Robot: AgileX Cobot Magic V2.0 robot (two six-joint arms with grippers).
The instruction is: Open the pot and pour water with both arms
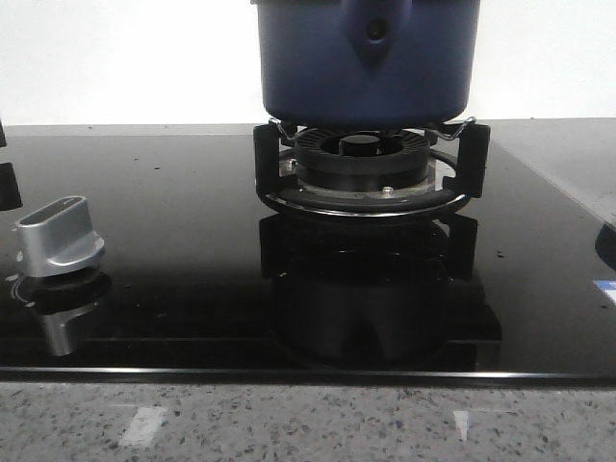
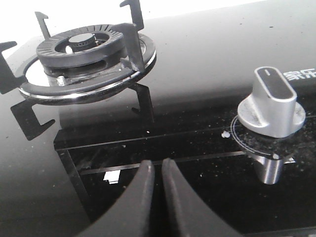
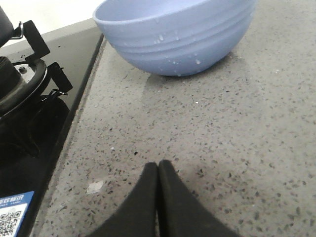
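The dark navy-blue pot (image 1: 366, 58) stands on the gas burner's black grate (image 1: 371, 168) at the back middle of the black glass hob. Its pointed handle mount with a round rivet faces me. Its top is cut off by the frame, so no lid shows. A sliver of the pot shows in the right wrist view (image 3: 4, 22). My left gripper (image 2: 156, 165) is shut and empty, low over the glass hob, between an empty burner (image 2: 81, 54) and a silver knob (image 2: 271, 103). My right gripper (image 3: 158, 168) is shut and empty over the speckled stone counter, short of a light-blue bowl (image 3: 177, 34). Neither gripper shows in the front view.
The silver knob (image 1: 60, 234) sits at the hob's left. The speckled counter (image 1: 308, 423) runs along the front edge. The light-blue bowl, dotted with water drops, stands on the counter (image 3: 222, 128) right of the hob. A sticker with a QR code (image 3: 12, 212) marks the hob's corner.
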